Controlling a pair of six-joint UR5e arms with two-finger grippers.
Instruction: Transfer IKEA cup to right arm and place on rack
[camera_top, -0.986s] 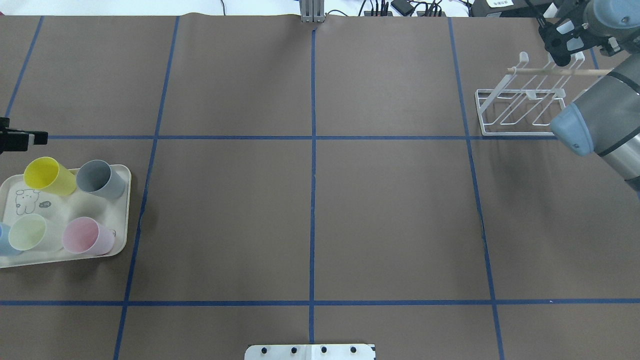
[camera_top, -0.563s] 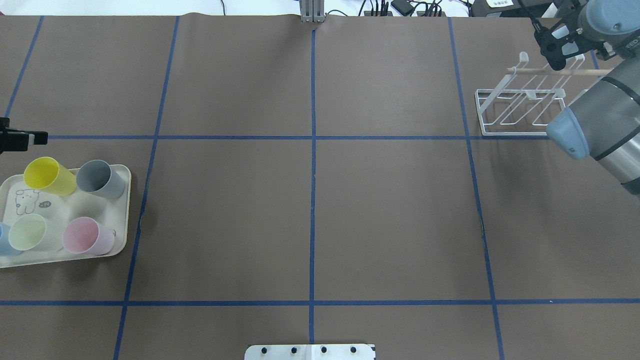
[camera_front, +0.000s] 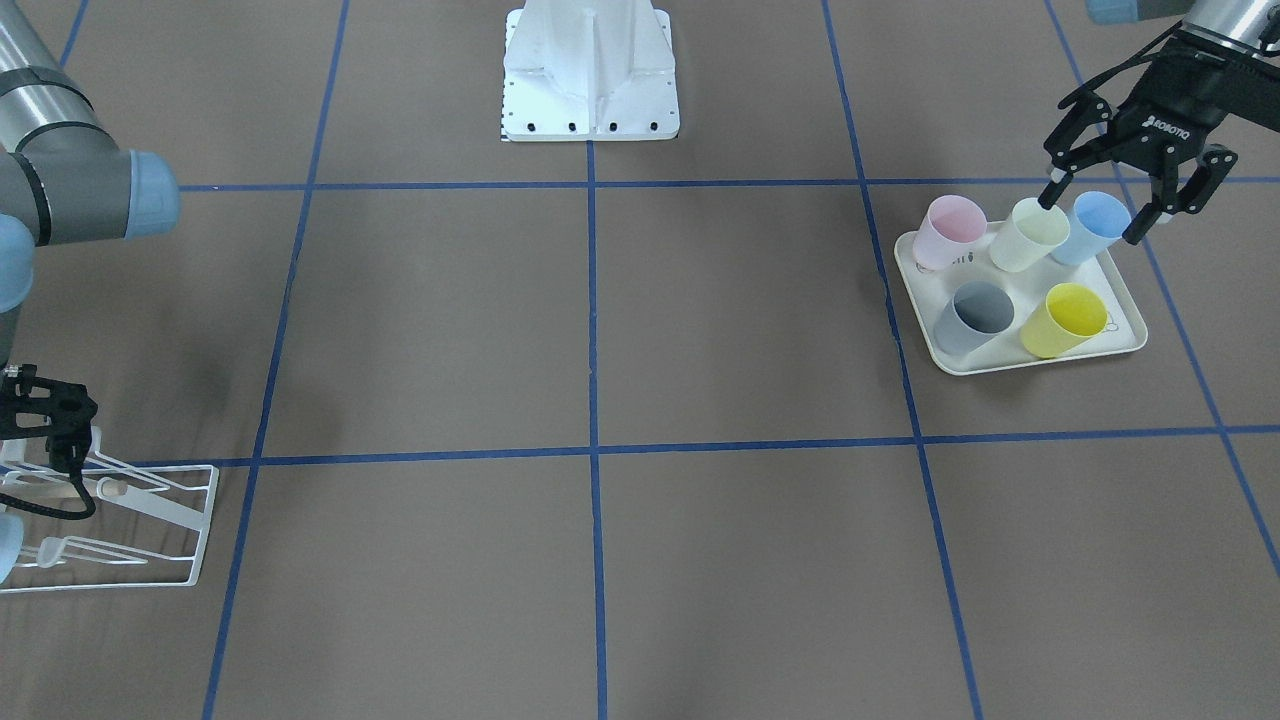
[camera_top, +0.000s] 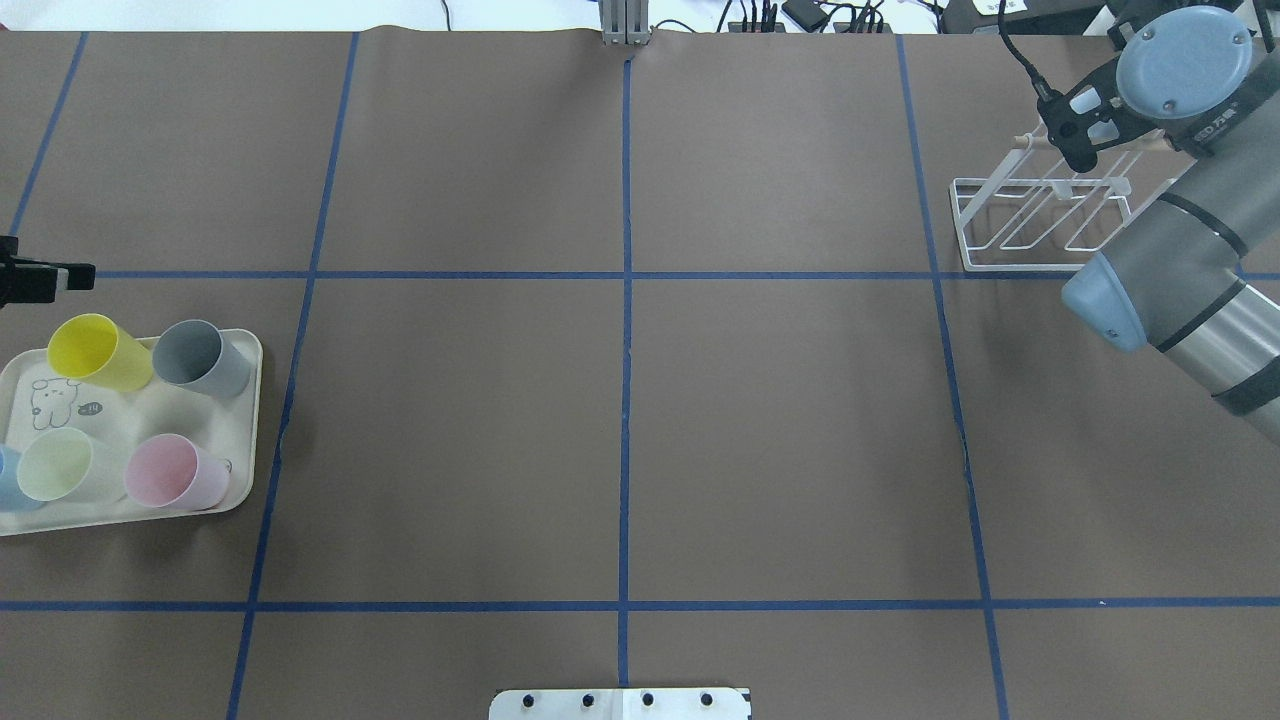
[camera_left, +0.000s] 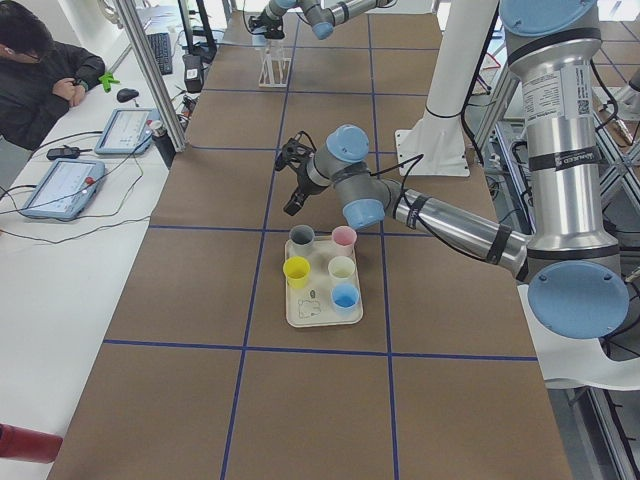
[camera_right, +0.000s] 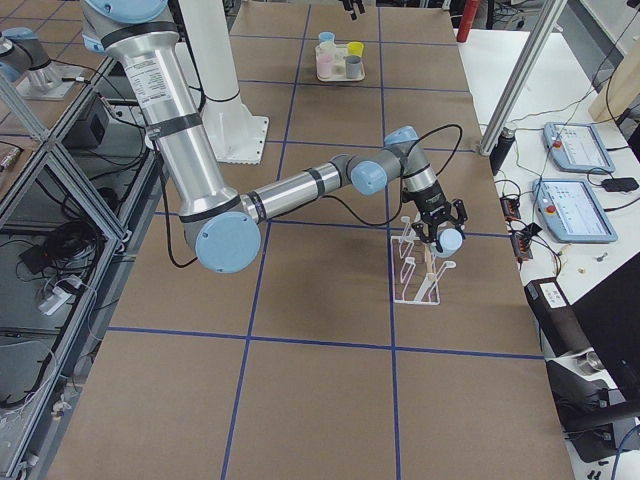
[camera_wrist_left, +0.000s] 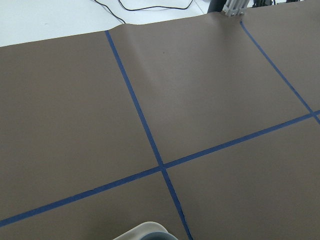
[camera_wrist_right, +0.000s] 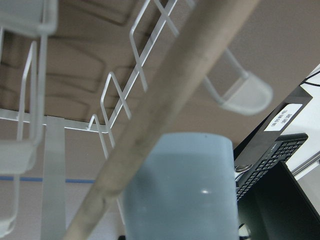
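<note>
Right end effector (camera_right: 440, 230) grips a pale blue cup (camera_wrist_right: 177, 190) over the white rack (camera_top: 1010, 267), against its wooden rod (camera_wrist_right: 165, 115). Left end effector (camera_front: 1090, 213) hangs wide open and empty above the tray (camera_front: 1125, 345) on the worktop (camera_front: 750, 330).

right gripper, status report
Right gripper shut on pale blue plastic cup at white wire rack. Left gripper open near cream tray. Light wooden rod close by cup.

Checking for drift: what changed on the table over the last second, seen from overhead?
The right arm moved a little, mostly lowering the right gripper at the rack. The tray, its cups and the left gripper stayed put.
</note>
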